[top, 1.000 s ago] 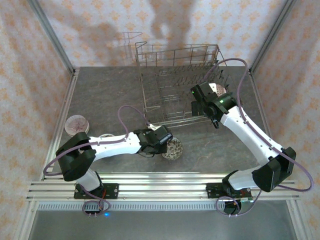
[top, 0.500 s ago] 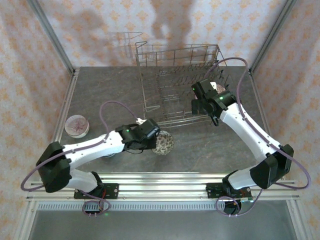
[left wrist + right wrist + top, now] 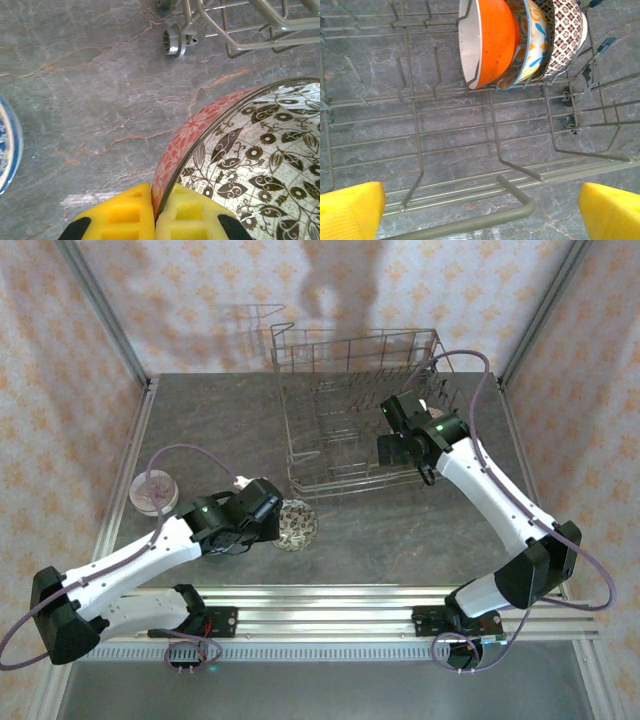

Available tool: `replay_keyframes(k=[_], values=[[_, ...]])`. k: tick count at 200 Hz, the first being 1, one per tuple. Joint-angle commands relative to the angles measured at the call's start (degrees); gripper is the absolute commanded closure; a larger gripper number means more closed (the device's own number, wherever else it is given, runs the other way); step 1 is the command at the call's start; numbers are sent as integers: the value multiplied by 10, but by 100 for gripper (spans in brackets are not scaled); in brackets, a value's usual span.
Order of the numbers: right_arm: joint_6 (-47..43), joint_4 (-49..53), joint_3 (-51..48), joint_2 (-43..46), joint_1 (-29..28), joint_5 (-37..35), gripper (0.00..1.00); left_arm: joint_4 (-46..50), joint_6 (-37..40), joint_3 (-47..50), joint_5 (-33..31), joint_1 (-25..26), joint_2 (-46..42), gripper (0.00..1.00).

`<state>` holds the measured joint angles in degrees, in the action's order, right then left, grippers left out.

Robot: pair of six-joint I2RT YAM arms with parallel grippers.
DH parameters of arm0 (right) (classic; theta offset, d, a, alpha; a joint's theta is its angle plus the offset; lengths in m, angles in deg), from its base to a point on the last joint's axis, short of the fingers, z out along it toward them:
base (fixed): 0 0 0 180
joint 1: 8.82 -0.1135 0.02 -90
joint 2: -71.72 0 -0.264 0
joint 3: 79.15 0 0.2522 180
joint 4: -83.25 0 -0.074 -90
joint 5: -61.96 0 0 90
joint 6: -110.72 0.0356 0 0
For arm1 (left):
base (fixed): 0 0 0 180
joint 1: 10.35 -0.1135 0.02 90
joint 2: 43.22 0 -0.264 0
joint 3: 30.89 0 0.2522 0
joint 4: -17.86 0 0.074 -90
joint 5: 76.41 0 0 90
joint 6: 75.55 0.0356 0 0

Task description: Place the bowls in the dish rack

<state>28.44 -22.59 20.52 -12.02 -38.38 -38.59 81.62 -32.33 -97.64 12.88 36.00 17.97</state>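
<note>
My left gripper (image 3: 274, 524) (image 3: 154, 216) is shut on the rim of a brown-patterned bowl (image 3: 297, 525) (image 3: 250, 165) with a red outside. It holds the bowl over the table, just in front of the dish rack's (image 3: 350, 370) near left corner (image 3: 260, 30). My right gripper (image 3: 400, 430) (image 3: 482, 215) hangs wide open over the rack's right part, with nothing between its fingers. Three bowls stand on edge among the tines below it: an orange bowl (image 3: 492, 40), a blue-and-yellow bowl (image 3: 532, 35) and a brown-checked bowl (image 3: 567, 30). A pinkish bowl (image 3: 153, 490) sits on the table at far left.
A blue-and-white bowl's edge (image 3: 6, 145) lies on the table left of my left gripper. A rack wheel (image 3: 172, 42) stands close ahead of the held bowl. The rack's thick front rail (image 3: 470, 225) runs under my right gripper. Patterned walls enclose the table.
My left arm has drawn back, lifted and carried the brown-patterned bowl to the left along the rack's front. My right gripper has shifted slightly farther over the rack, staying open.
</note>
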Motion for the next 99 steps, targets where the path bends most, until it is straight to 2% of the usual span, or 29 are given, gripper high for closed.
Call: replay_keyframes(k=[1, 63, 99], values=[[-10, 26, 41, -13, 1, 27, 5, 24, 16, -64, -30, -11, -3, 100], [-35, 86, 175, -51, 1, 50, 12, 31, 72, -249, -17, -19, 103, 100], [-52, 138, 258, -80, 4, 48, 23, -1, 99, -335, -15, -31, 176, 100]])
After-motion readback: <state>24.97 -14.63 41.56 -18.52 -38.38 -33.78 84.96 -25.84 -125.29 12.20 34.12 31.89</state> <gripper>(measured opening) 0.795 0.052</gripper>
